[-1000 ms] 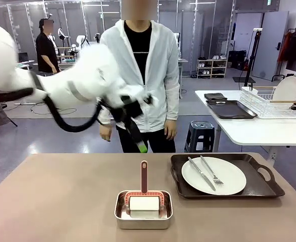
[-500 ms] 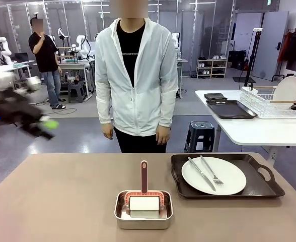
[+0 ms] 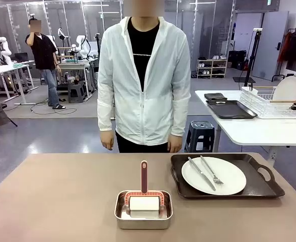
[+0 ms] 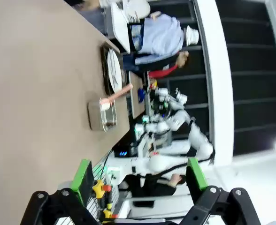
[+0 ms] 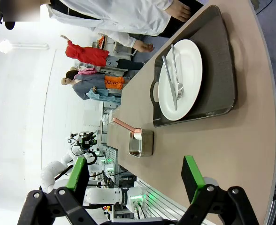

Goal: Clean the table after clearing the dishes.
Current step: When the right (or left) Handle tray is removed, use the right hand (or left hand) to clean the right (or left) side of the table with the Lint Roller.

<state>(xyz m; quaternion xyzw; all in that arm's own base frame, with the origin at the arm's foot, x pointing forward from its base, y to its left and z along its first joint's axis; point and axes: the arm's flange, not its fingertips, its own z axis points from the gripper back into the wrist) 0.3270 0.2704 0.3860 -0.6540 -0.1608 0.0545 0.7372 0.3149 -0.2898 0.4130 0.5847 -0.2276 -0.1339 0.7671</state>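
The right gripper (image 5: 134, 177) and left gripper (image 4: 139, 176) gape wide, holding nothing. The plate (image 5: 192, 70) on its tray (image 5: 218, 61) lies well beyond them.

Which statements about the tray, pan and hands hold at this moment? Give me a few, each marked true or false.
1. A plate with a knife and fork lies on the tray. True.
2. The pan stands on the tray. False: it stands on the table, beside the tray.
3. The left hand is open and empty. True.
4. The right hand grips the roller. False: it is open and empty, and the roller sits in the pan.
5. The person holds the tray. False: the person stands behind the table, arms hanging, touching nothing.
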